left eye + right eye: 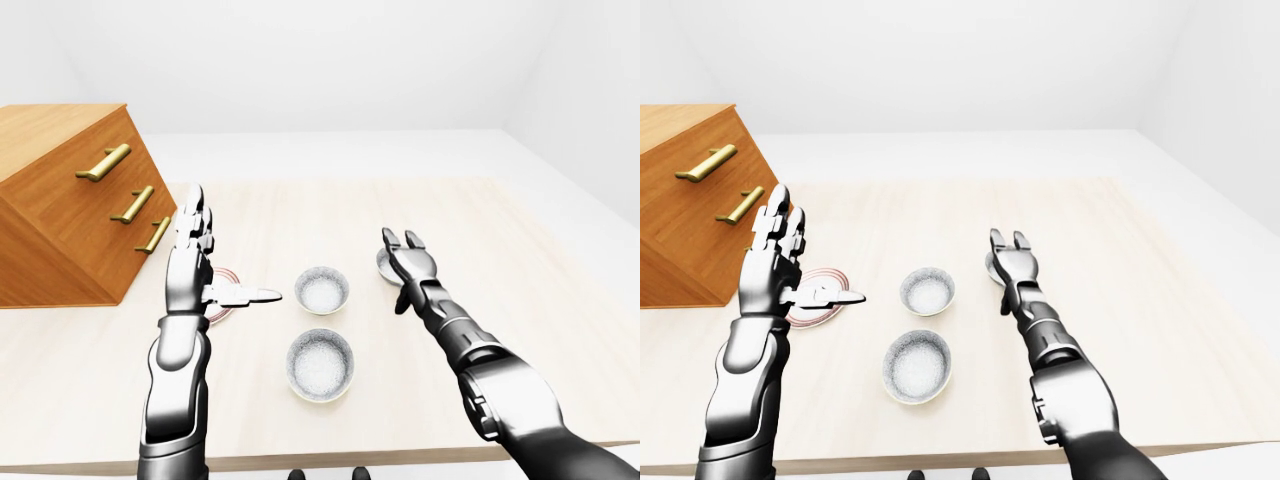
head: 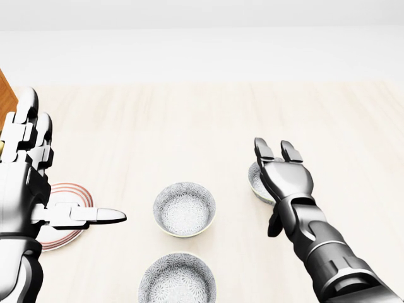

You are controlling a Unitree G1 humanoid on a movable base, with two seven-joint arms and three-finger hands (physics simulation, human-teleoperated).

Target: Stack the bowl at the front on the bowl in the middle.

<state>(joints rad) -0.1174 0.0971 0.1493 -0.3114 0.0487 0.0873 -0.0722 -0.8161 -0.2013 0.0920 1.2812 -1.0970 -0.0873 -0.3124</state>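
Both hands are up and empty, fingers spread, nothing grasped. The left hand stands upright at the left edge of the head view, thumb poking out to the right over a red-ringed plate. It looks parked there, well clear of the work. The right hand is held palm-down, low over the table, covering part of the bowl on the right. Whether it touches that bowl I cannot tell.

Another bowl sits untouched at the bottom of the head view. The middle bowl sits just above it, apart from it with a gap of bare wood. The right hand is near the front bowl, the one on the right, but the stacking has not begun. My read: the right hand needs to come down and take the front bowl by its rim. The wooden drawer chest stands well off to the left, out of the way.
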